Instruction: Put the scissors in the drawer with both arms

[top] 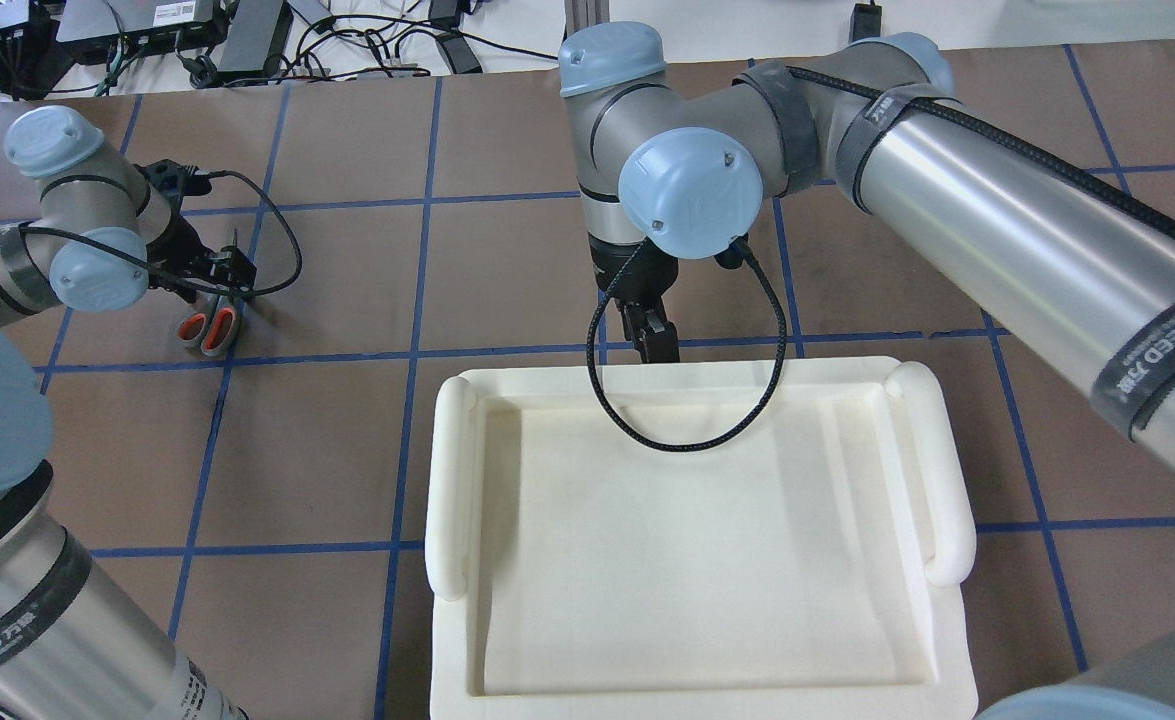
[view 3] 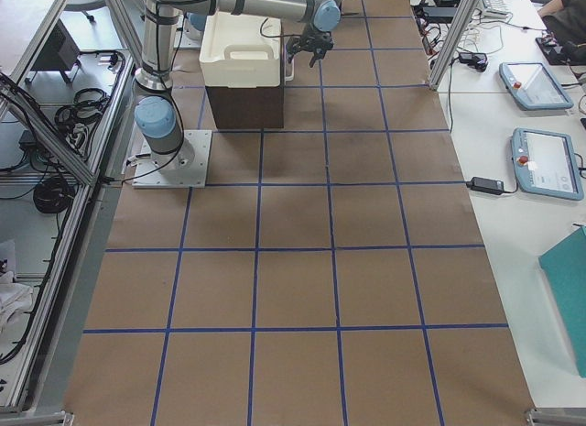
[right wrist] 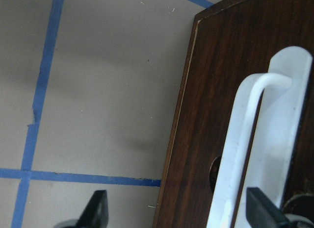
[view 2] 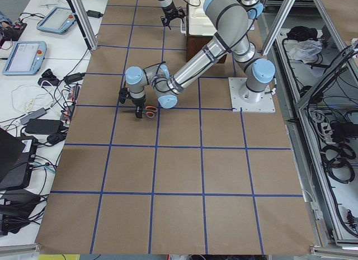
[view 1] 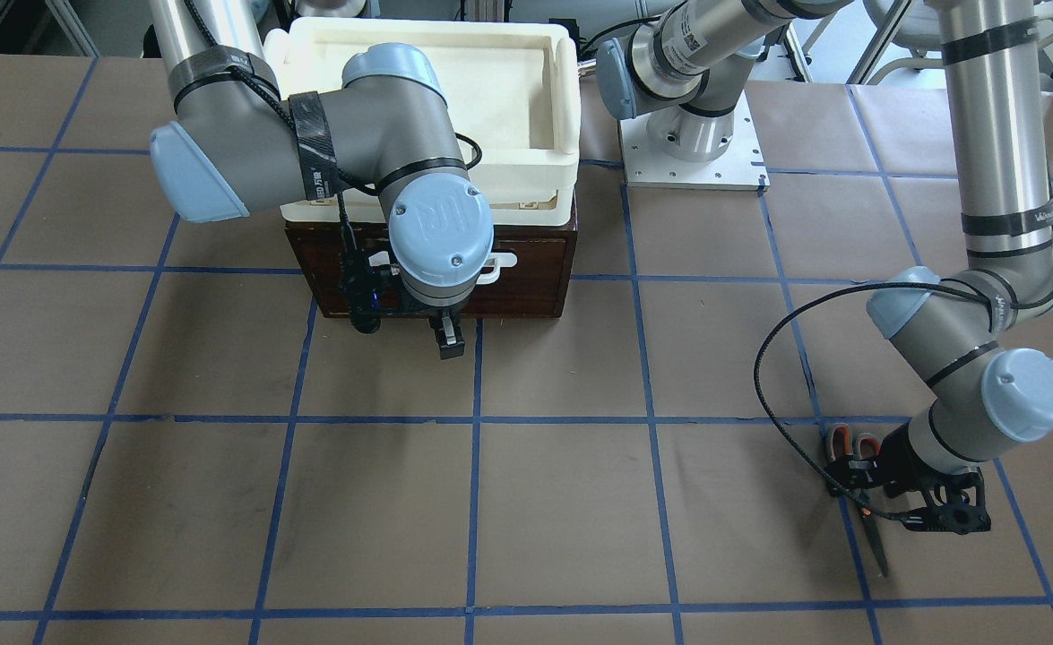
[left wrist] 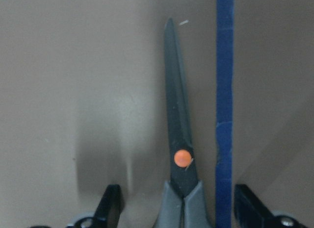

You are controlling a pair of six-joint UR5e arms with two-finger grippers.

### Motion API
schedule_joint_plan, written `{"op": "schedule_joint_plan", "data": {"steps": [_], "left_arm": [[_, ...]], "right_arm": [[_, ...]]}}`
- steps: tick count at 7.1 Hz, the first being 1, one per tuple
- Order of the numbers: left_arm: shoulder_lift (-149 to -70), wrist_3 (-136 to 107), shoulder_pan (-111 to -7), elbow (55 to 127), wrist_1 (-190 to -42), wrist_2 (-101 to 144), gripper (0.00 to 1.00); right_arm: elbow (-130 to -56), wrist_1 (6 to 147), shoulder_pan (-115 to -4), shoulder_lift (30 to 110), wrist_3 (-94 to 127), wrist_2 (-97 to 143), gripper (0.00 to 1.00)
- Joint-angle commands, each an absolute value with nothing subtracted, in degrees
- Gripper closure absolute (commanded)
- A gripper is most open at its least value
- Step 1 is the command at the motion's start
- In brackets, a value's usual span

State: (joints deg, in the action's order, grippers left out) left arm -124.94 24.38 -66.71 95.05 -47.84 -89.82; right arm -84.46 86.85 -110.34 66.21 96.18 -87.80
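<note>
The scissors point(left wrist: 180, 135) are laid flat on the table point(view 1: 562, 502) beside a blue tape line point(left wrist: 224, 115), straddled by the left gripper point(left wrist: 177, 198), jaws spread; farther off, the right gripper point(right wrist: 176, 193) is held wide open before the shut drawer point(right wrist: 211, 90) and its white handle point(right wrist: 250, 139).

This is a robot lab. Two grey robot arms point(view 2: 196, 63) are bolted to separate white plates point(view 2: 238, 103) on a big tabletop point(view 3: 293, 289) covered in brown paper, with blue tape lines point(view 1: 472, 502) marking squares on it. Shiny metal posts point(view 3: 450, 37) stand around it. On the white side tables there are control tablets point(view 3: 549, 162) with screens and red buttons, and bundles of wires point(view 2: 334, 155) lie by the far side.
</note>
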Motion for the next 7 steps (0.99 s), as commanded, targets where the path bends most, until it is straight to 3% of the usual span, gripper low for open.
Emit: {"op": "schedule_joint_plan", "data": {"steps": [1,5,6,7], "left_arm": [[-124.9,24.3,-66.7,95.0,-47.7,-89.7,0.21],[-124.5,24.4,-66.7,94.9,-47.7,-89.8,0.21],[-124.6,24.4,-66.7,95.0,-47.7,-89.8,0.23],[-124.6,24.4,-66.7,95.0,-47.7,-89.7,0.36]], "right_arm": [[-84.6,86.7,-110.4,66.2,96.2,-87.8,0.0],[-84.7,85.2,-110.4,66.0,96.2,-86.7,0.0],[-85.2,85.3,-110.4,65.8,95.7,-86.7,0.0],[-85.3,85.3,-110.4,65.9,95.6,-86.7,0.0]]}}
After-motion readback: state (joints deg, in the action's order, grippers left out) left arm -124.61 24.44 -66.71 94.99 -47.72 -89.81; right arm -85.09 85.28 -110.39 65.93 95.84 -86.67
